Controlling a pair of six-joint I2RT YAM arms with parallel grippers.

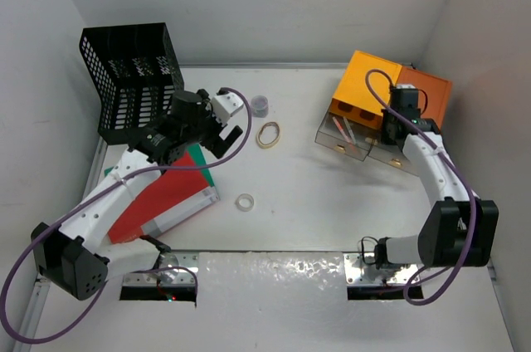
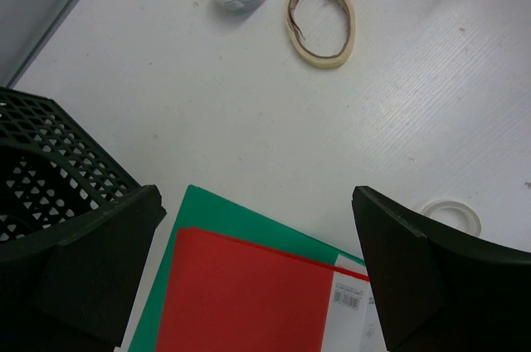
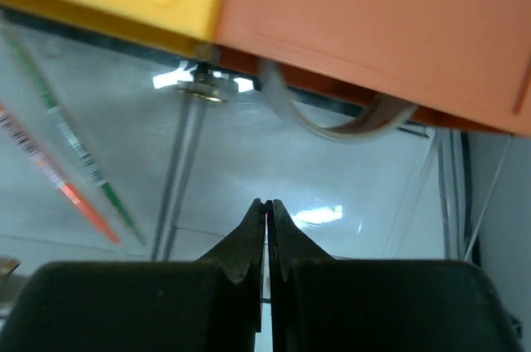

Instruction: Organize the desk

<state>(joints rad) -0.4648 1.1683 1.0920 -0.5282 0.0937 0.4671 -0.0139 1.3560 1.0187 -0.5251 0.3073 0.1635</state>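
Observation:
The white desk (image 1: pixel 332 194) holds scattered items. My left gripper (image 1: pixel 217 134) is open and empty, hovering over the far corner of a red folder (image 1: pixel 170 194) that lies on a green folder (image 1: pixel 202 161). In the left wrist view both fingers (image 2: pixel 99 261) straddle the red folder (image 2: pixel 249 302) and the green folder (image 2: pixel 216 211). My right gripper (image 1: pixel 395 130) is shut and empty, low over an open clear drawer (image 1: pixel 390 153) of the darker orange box (image 1: pixel 425 93). In the right wrist view its closed tips (image 3: pixel 267 204) point at a tape roll (image 3: pixel 348 124) at the drawer's back.
A black mesh rack (image 1: pixel 129 78) stands at the back left. A beige tape ring (image 1: pixel 268 134), a small jar of clips (image 1: pixel 260 104) and a clear tape ring (image 1: pixel 245 202) lie mid-desk. The yellow-orange box (image 1: pixel 365 85) has an open drawer (image 1: pixel 342 134) with pens (image 3: pixel 58 144).

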